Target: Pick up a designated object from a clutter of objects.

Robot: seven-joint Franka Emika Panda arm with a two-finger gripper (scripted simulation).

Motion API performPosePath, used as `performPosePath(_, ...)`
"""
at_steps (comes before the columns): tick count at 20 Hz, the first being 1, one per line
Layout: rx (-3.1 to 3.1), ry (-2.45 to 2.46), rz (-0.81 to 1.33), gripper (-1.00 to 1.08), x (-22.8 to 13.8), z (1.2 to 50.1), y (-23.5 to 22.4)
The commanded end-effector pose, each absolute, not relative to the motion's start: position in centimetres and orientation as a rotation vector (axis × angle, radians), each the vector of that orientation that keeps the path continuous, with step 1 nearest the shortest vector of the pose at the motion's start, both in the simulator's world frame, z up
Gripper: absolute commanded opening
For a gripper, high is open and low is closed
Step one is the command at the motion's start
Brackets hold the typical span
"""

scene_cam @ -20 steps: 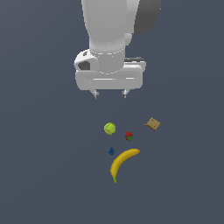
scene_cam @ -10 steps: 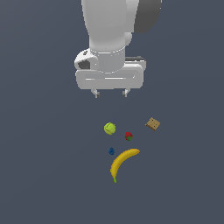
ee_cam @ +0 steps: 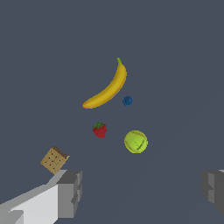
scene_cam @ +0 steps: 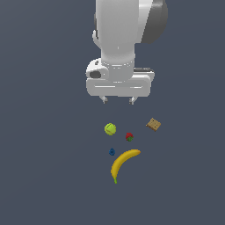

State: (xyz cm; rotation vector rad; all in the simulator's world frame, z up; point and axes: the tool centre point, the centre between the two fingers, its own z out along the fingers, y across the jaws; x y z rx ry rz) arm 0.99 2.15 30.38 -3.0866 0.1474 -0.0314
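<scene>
The designated object, a flat tan-brown square cracker (scene_cam: 153,124) (ee_cam: 54,159) with darker dots, lies at the exterior view's right of the clutter. The rest of the clutter is a yellow-green ball (scene_cam: 110,128) (ee_cam: 135,141), a red strawberry (scene_cam: 129,136) (ee_cam: 99,130), a tiny blue piece (scene_cam: 112,152) (ee_cam: 127,101) and a yellow banana (scene_cam: 123,161) (ee_cam: 107,86). My gripper (scene_cam: 117,100) (ee_cam: 142,190) hangs open high above the floor, behind the clutter, with nothing between its fingers. In the wrist view the cracker sits just beyond one finger (ee_cam: 70,192).
All items rest on a plain dark grey floor (scene_cam: 48,167). The white arm body (scene_cam: 118,48) fills the upper middle of the exterior view.
The gripper has shifted slightly toward the exterior view's right. The objects have not moved.
</scene>
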Motion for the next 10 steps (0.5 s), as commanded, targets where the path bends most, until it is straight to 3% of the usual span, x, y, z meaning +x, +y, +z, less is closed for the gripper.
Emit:
performPosePath(1, -3.085, 0.188, -0.027, 1.0, 1.1, 29.3, 3.2)
performPosePath(10, -3.073, 0.388, -0.011, 1.0, 1.1, 24.4, 8.2)
